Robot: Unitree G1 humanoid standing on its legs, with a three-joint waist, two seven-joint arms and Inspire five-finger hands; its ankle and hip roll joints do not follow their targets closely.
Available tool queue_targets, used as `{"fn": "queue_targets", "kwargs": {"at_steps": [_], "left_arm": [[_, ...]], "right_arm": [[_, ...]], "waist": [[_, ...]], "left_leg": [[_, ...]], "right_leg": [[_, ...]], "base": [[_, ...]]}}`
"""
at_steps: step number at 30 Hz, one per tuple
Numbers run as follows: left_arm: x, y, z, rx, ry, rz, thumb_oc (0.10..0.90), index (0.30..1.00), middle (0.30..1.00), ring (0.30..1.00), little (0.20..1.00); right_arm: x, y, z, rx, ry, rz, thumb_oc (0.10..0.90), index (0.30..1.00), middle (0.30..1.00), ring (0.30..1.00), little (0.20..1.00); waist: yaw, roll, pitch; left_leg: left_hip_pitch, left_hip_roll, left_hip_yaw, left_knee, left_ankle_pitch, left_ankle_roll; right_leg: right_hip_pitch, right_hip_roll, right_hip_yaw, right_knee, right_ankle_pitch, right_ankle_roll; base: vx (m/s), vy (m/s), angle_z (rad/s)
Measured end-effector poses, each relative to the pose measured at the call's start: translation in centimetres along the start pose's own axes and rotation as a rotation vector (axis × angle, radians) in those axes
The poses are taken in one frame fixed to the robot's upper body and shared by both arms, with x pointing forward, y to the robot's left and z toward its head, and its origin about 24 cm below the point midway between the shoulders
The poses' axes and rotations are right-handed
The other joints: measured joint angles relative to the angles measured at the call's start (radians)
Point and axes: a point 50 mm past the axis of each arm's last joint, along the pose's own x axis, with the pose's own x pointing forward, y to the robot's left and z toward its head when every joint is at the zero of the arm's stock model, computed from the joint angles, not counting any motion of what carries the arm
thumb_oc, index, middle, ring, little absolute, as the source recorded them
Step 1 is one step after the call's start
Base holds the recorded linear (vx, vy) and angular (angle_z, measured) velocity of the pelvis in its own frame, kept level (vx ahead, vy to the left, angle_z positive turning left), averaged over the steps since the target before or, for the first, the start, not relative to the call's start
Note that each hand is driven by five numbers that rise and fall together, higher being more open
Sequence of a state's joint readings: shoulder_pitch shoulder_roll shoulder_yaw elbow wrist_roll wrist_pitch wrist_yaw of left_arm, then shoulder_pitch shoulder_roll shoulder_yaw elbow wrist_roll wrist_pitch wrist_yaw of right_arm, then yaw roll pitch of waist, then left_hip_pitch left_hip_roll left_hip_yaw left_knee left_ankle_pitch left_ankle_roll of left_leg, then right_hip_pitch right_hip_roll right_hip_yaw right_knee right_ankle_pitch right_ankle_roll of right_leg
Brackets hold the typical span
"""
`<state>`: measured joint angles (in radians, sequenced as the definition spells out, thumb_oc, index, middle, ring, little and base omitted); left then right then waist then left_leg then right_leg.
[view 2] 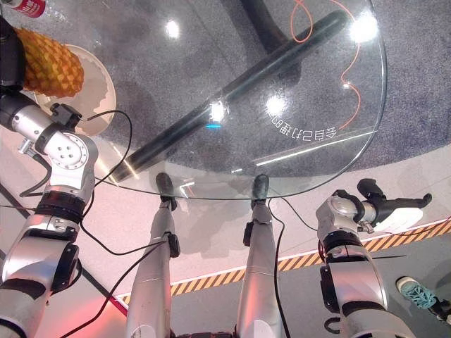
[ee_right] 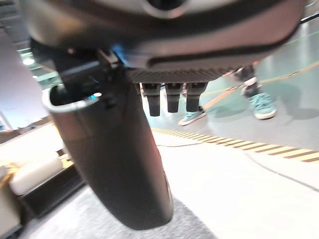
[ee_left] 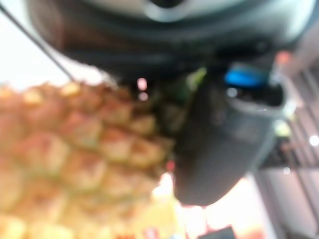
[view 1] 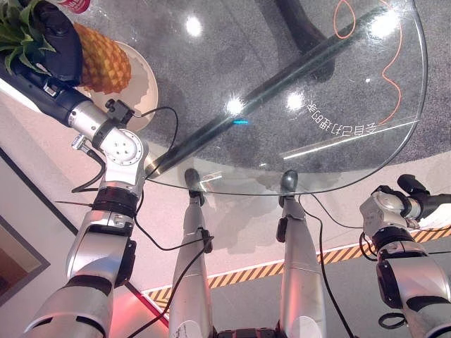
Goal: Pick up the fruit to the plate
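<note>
The pineapple (view 1: pixel 102 58) is at the far left of the round glass worktop (view 1: pixel 338 162). It hangs over the pale plate (view 1: pixel 144 88), and it is hard to tell if it touches the plate. The left hand (view 1: pixel 53 42) is wrapped round the top end of the pineapple, next to its green leaves (view 1: pixel 21 32). In the left wrist view the dark thumb (ee_left: pixel 219 144) lies right against the bumpy yellow skin, so the fingers are holding the fruit.

The right hand (view 2: pixel 394 204) is off the near right edge of the worktop, low down and well apart from the plate. In the right wrist view its fingers (ee_right: pixel 172 97) are straight, side by side, with nothing in them.

A red can (view 2: pixel 25 7) stands at the far left corner. A person's teal shoes (ee_right: pixel 261 105) stand on the floor by the striped tape (view 1: pixel 239 274).
</note>
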<state>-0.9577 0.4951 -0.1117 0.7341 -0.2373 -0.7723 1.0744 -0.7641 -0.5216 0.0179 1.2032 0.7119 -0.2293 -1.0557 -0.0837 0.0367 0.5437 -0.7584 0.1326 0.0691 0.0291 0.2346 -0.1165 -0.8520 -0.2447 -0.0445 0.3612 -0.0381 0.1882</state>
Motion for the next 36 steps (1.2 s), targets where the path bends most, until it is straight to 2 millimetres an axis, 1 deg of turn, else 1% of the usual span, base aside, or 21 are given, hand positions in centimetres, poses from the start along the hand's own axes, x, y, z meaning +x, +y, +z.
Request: {"fn": "queue_targets", "kwargs": {"at_steps": [9, 13, 18, 23, 26, 32, 36], "left_arm": [[-0.1, -0.9, 0.3, -0.001, -0.017, -0.032, 0.100, 0.300, 0.300, 0.300, 0.200], [-0.1, -0.8, 0.3, 0.007, -0.016, -0.016, 0.100, 0.300, 0.300, 0.300, 0.200], [0.0, -0.5, -0.3, 0.060, 0.000, 0.008, 0.100, 0.300, 0.300, 0.300, 0.200], [0.0, -0.1, -0.8, 0.098, 0.013, 0.015, 0.100, 0.300, 0.300, 0.300, 0.200], [0.2, 0.0, -1.1, 0.124, 0.019, 0.024, 0.100, 0.300, 0.300, 0.300, 0.200], [0.3, -0.2, -1.1, 0.124, 0.016, 0.025, 0.100, 0.300, 0.300, 0.300, 0.200], [0.7, 0.1, -1.4, 0.176, 0.020, 0.030, 0.100, 0.300, 0.300, 0.300, 0.200]], "right_arm": [[0.2, 0.2, -1.9, -0.101, 0.137, 0.135, 0.800, 0.900, 0.900, 0.900, 0.900], [0.2, 0.2, -2.9, -0.129, 0.180, 0.215, 0.800, 0.900, 0.900, 0.900, 0.900], [-0.1, 0.3, -4.1, -0.165, 0.195, 0.347, 0.800, 0.900, 0.900, 0.900, 0.900], [-0.4, 0.6, -4.5, -0.180, 0.198, 0.439, 0.800, 0.900, 0.900, 0.900, 0.900], [-0.5, 0.8, -4.9, -0.190, 0.208, 0.526, 0.800, 0.900, 0.900, 0.900, 0.900], [-1.0, 1.0, -5.5, -0.205, 0.227, 0.601, 0.800, 0.900, 0.900, 0.900, 0.900], [-1.3, 1.2, -5.8, -0.205, 0.234, 0.622, 0.800, 0.900, 0.900, 0.900, 0.900]], "waist": [[0.002, 0.000, 0.000], [0.001, 0.000, 0.000], [0.001, 0.000, 0.000], [0.000, -0.001, -0.001], [-0.001, -0.004, -0.001], [-0.002, -0.014, -0.001], [-0.005, -0.021, -0.001]], "left_leg": [[0.001, 0.000, -0.004, 0.001, 0.002, -0.002], [0.004, 0.000, -0.007, 0.005, 0.002, -0.002], [0.005, 0.000, -0.013, 0.008, 0.005, -0.004], [0.006, 0.000, -0.017, 0.009, 0.009, -0.004], [0.005, 0.001, -0.019, 0.012, 0.009, -0.005], [0.004, 0.004, -0.020, 0.012, 0.009, -0.005], [0.004, 0.005, -0.020, 0.011, 0.009, -0.005]], "right_leg": [[0.003, 0.000, -0.002, 0.002, 0.000, 0.000], [0.009, 0.001, -0.003, 0.004, 0.000, 0.000], [0.011, 0.002, -0.004, 0.010, 0.002, -0.002], [0.011, 0.002, -0.004, 0.017, 0.002, -0.002], [0.011, 0.003, -0.005, 0.021, 0.002, -0.002], [0.010, 0.006, -0.005, 0.020, 0.002, -0.002], [0.009, 0.007, -0.005, 0.019, 0.002, -0.002]], "base": [[0.00, 0.000, 0.00], [0.00, 0.000, 0.00], [0.00, 0.000, 0.00], [0.00, 0.000, 0.00], [0.00, 0.000, 0.00], [0.00, 0.000, 0.00], [0.00, 0.000, 0.00]]}}
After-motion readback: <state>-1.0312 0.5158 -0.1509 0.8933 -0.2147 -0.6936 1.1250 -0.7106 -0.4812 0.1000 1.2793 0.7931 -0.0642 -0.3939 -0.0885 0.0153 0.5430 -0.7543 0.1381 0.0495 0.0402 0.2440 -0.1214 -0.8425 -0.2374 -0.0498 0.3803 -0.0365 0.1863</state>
